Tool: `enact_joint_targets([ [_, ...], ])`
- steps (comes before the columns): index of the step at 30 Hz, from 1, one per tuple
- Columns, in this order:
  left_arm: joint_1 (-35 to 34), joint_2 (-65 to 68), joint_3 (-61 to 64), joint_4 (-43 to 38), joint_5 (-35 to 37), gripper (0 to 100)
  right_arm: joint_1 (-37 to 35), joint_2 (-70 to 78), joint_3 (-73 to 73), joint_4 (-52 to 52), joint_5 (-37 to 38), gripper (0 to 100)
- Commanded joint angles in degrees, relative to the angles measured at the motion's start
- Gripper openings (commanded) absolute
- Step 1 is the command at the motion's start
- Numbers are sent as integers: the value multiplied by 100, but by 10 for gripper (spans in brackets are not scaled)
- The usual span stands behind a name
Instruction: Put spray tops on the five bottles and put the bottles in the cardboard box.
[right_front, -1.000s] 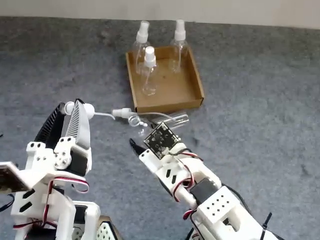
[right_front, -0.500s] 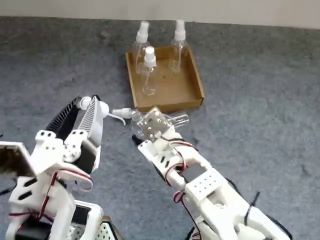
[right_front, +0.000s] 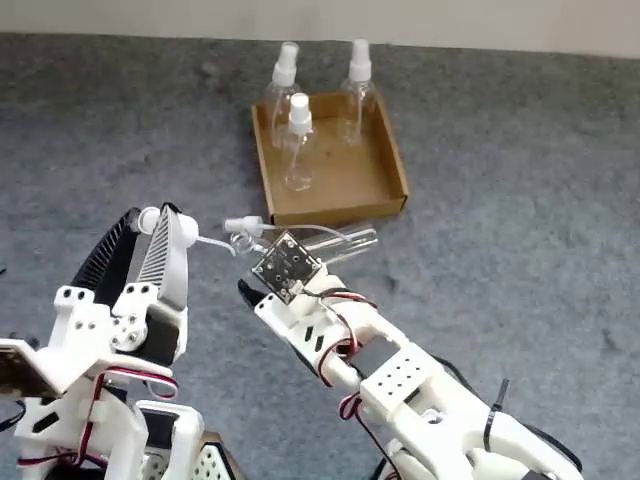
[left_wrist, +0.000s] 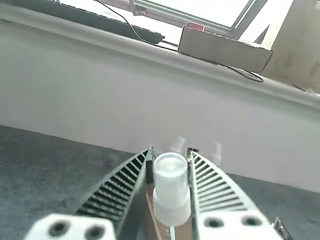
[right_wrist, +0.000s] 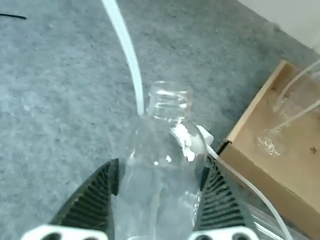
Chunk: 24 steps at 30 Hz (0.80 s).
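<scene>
We find left end effector clamped on spray top | right end effector grips uncapped bottle just in front of cardboard box | its mouth faces the spray top, tube tip beside neck, apparently outside.

High view overhead, wrists close, box shared

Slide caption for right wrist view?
Right gripper clamps an uncapped clear bottle, a dip tube near its neck, cardboard box alongside.
</scene>
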<state>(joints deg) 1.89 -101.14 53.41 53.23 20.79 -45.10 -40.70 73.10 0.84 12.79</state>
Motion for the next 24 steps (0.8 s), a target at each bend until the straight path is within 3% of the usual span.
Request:
enact_joint_targets([
  [1,-92,-4,-4,-185,-35,13,-57,-259,-57,-92,79,5],
  [24,-101,13,277,-941,220,13,-66,-251,-48,-84,88,5],
])
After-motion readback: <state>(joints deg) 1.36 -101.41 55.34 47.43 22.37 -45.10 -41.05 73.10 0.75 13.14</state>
